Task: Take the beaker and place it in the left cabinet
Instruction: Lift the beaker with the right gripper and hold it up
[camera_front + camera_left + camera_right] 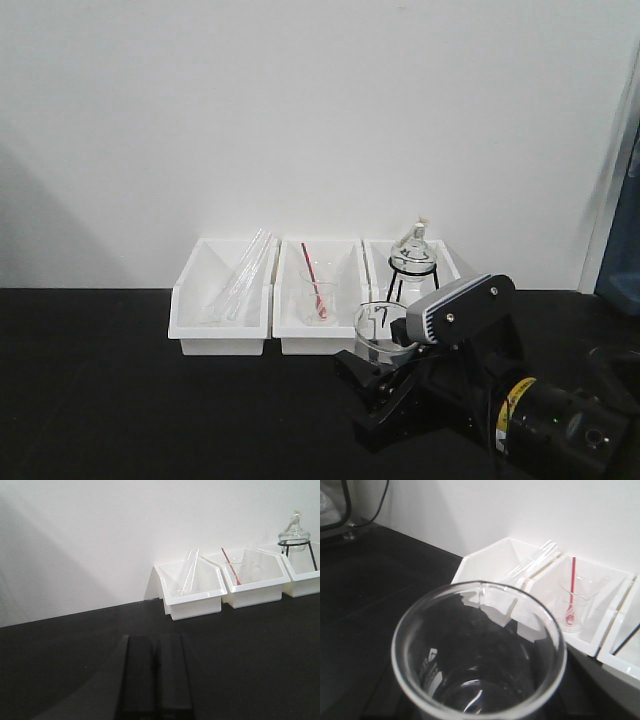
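Beaker (385, 335) upright, mouth up, long axis vertical, just in front of the white bins (221, 338) over the black table (120, 400). Right gripper (386, 368) sits directly below and around it, apparently clamped on its lower wall. The rim fills the right wrist view. Left gripper (156, 641) clenched on nothing, well apart to the left. Cabinet not in view. Right arm is the carrier and likely must swing left.

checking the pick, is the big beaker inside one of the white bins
No, the beaker is out in front of the white bins, inside none of them.
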`<state>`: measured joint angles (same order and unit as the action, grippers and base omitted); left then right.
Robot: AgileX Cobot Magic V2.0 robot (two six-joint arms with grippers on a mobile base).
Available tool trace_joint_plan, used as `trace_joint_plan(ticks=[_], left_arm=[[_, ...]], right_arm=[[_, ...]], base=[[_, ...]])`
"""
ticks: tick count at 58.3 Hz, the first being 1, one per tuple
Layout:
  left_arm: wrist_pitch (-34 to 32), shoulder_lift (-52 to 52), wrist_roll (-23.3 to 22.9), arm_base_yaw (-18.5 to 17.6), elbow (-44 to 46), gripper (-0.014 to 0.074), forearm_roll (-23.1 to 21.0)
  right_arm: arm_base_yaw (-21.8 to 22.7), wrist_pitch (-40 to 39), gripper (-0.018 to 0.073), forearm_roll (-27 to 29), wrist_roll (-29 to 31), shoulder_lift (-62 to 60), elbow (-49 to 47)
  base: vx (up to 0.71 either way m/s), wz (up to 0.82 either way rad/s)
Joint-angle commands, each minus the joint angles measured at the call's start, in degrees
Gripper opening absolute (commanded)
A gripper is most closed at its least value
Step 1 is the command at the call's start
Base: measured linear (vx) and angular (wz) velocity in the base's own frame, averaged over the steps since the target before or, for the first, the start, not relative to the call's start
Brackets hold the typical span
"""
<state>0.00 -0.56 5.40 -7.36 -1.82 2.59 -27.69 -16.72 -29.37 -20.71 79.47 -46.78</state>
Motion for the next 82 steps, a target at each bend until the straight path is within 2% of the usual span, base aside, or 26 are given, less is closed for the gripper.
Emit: trace_joint_plan(ticks=[1, 11, 16, 27, 82], left_arm=[[-4.3, -1.1, -0.2, 0.0, -0.9, 0.0001, -0.2], [-4.3, -1.1, -0.2, 0.0, -0.9, 0.0001, -0.2], [-4.3, -1.1, -0.2, 0.0, -0.9, 0.0001, -0.2], [-4.3, -1.1, -0.2, 0.0, -0.9, 0.0001, -0.2], [-4.3, -1.1, -0.2, 0.0, -0.9, 0.0001, -0.2]], right_arm=[[0.1, -2.4, -0.0003, 0.8, -0.2, -2.6, -1.4], [0.0, -1.3, -0.0003, 0.8, -2.1, -2.8, -2.8], [-1.4, 2.6, -0.0003, 0.8, -4.3, -2.8, -5.6], [-5.4, 12.2, -0.0002, 0.6, -4.2, -2.7, -10.5], [-5.4, 12.8, -0.0003, 0.6, -4.2, -2.7, -10.4]], base=[[0.00, 0.00], [0.00, 0.00], [0.00, 0.00], [0.00, 0.00], [0.00, 0.00]])
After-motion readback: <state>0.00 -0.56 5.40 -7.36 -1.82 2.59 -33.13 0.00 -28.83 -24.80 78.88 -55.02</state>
